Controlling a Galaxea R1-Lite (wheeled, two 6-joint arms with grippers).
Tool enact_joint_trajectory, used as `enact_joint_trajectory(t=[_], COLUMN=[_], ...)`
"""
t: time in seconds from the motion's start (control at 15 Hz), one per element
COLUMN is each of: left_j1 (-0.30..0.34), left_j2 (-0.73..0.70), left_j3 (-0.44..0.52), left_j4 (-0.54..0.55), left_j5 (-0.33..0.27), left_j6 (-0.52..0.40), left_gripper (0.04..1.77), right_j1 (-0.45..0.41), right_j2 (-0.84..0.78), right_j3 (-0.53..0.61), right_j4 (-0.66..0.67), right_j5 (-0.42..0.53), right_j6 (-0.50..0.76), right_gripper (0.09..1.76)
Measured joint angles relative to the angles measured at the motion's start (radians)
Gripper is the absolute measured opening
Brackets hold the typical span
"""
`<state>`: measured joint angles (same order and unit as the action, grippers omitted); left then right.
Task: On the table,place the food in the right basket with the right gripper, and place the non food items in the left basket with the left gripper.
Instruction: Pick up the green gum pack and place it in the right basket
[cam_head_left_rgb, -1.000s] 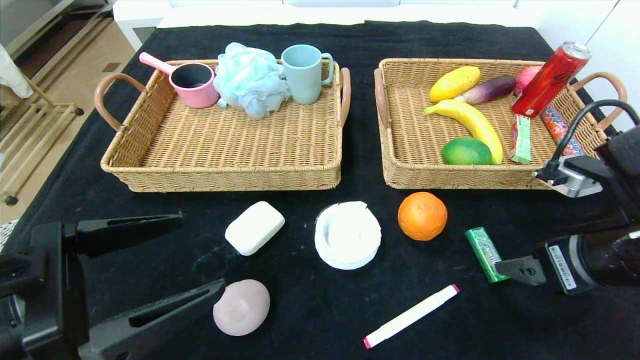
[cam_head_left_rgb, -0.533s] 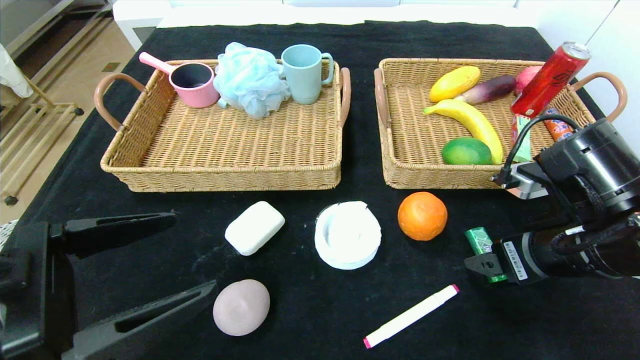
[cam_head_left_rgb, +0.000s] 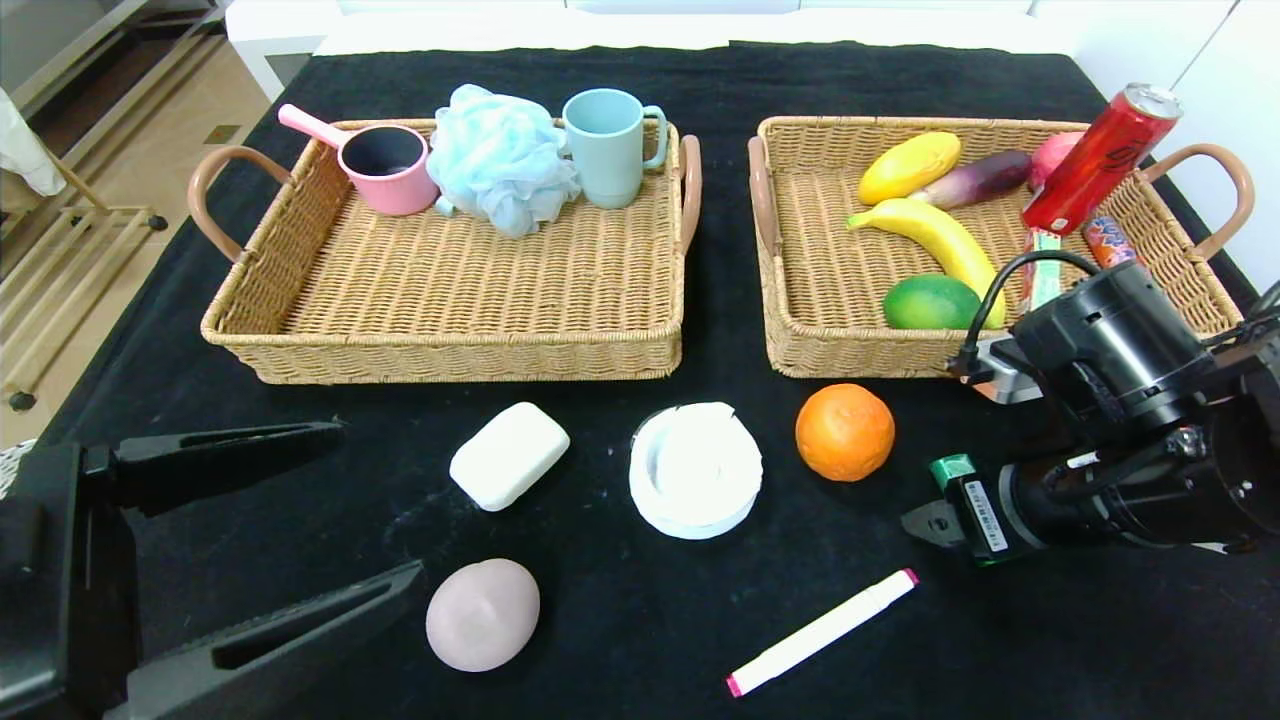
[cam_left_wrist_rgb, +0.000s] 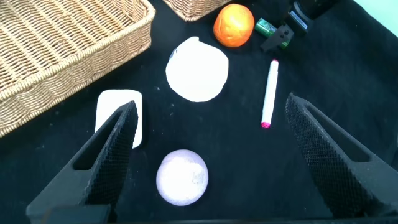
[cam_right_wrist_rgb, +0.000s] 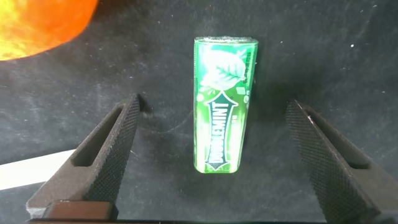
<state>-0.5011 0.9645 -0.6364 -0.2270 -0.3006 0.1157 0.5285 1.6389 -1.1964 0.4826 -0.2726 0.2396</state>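
On the black table, my right gripper hangs open directly over the green gum pack, one finger on each side and neither touching it. The orange lies just left of it. My left gripper is open at the near left, left of the pale pink lump. Near it are the white soap bar, the white disc and the pink-ended marker. The left basket and the right basket stand behind. My right arm hides most of the gum in the head view.
The left basket holds a pink cup, a blue bath pouf and a teal mug. The right basket holds a banana, a green fruit, a yellow fruit and a leaning red can. The table edge runs along the left.
My right arm has swung left and forward over the gum pack, covering most of it. My left gripper has barely moved. No object has moved.
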Motion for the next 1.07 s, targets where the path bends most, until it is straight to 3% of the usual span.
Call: enact_joint_trajectory(t=[0.2,0.47,0.53,1.07], left_j1=[0.000,-0.001,-0.001,-0.001], left_j2=[-0.001,-0.002,-0.004,-0.011], left_j3=[0.005,0.011,0.013,0.017], left_j4=[0.000,-0.001,0.000,0.000], left_j5=[0.000,0.000,0.000,0.000], left_j6=[0.000,0.011,0.013,0.020], left_gripper=[1.72,1.72,1.72,1.72], right_j1=[0.005,0.008,0.007,0.006], right_j2=[0.004,0.006,0.006,0.006], right_j3=[0.005,0.009,0.010,0.016], right_j4=[0.000,-0.001,-0.001,-0.001], right_j5=[0.001,0.001,0.001,0.000], right_j6=[0.001,0.000,0.001,0.000], right_gripper=[1.21,0.78,0.56,0.56])
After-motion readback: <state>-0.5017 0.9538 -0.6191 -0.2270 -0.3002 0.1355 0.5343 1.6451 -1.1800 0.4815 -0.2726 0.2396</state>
